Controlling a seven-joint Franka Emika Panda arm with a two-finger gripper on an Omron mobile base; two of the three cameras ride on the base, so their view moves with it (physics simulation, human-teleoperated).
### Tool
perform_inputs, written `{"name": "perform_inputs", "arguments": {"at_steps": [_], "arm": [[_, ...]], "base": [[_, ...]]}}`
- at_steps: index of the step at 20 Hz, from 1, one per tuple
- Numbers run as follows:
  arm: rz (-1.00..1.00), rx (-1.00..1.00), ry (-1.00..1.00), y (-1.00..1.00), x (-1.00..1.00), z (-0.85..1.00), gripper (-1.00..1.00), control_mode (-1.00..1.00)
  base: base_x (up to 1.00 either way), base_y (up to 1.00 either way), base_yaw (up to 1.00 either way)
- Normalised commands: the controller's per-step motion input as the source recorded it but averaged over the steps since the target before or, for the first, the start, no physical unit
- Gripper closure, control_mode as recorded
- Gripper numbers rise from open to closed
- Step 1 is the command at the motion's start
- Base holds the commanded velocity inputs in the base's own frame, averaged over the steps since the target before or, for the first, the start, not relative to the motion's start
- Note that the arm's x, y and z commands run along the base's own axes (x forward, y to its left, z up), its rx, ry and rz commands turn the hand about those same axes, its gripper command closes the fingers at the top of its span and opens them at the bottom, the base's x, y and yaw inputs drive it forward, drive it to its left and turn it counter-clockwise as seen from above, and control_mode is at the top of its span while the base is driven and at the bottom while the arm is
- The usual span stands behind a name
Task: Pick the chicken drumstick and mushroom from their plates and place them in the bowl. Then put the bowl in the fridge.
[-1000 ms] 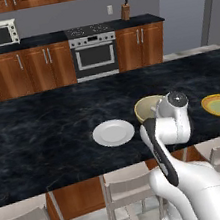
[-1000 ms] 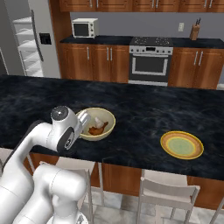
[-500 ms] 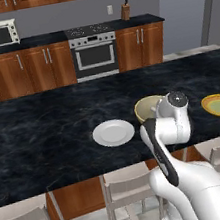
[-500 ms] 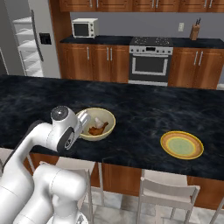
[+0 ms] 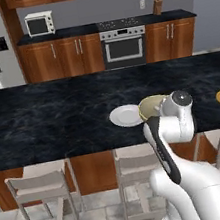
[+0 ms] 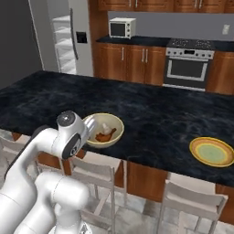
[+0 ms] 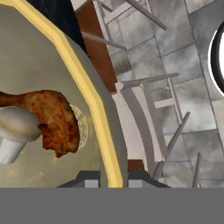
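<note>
A simulated kitchen with wooden cabinets along the back wall, and in front of them a long island with a black marbled counter top [image 6: 151, 114] that runs across both base views.

The round tan-yellow bowl with a speckled beige-olive inside [image 6: 112, 123] is at the near edge of the island, in front of the robot. In it lie the small glossy orange-brown chicken drumstick [image 7: 54, 120] and the pale white-capped mushroom [image 7: 17, 129], touching each other; in the right base view the drumstick [image 6: 106, 135] lies on the side of the bowl nearest the arm, with the mushroom [image 6: 106, 127] just behind it. The hand view looks down past the bowl's yellow rim [image 7: 89, 103] to stool frames and grey floor tiles below, so the rim reaches out beyond the counter edge.

The two-finger gripper [image 7: 113, 180] is clamped on the bowl's rim: its small dark fingertips [image 7: 89, 180] stand one on each side of the yellow edge, pinched onto it. In the right base view the hand meets the bowl at its near left rim; in the left base view the white arm hides most of the bowl [image 5: 152, 106].

Just left of the bowl in the left base view lies the plain white round plate [image 5: 124, 116], bare. Well to the right on the counter lies the yellow-green flat plate with an orange rim [image 6: 212, 151], also bare.

White stools [image 5: 41, 187] stand along the near side of the island. At the far left is the tall grey fridge [image 6: 68, 39], its door open on white shelves, with a black dispenser panel [image 6: 81, 37]. A white microwave [image 6: 121, 28] and a steel oven [image 6: 188, 66] stand against the back wall.
</note>
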Motion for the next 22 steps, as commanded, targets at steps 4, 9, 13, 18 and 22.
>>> {"name": "perform_inputs", "arguments": {"at_steps": [4,9,13,18,22], "arm": [[0.0,0.0,0.0,0.0,0.0,0.0,1.0,1.0],[0.0,0.0,0.0,0.0,0.0,0.0,1.0,1.0],[0.0,0.0,0.0,0.0,0.0,0.0,1.0,1.0],[0.0,0.0,0.0,0.0,0.0,0.0,1.0,1.0],[0.0,0.0,0.0,0.0,0.0,0.0,1.0,1.0]], "base": [[-0.03,0.76,0.34],[0.02,0.81,0.25],[0.12,0.81,0.18],[0.23,0.81,0.14],[0.35,0.87,0.03]]}}
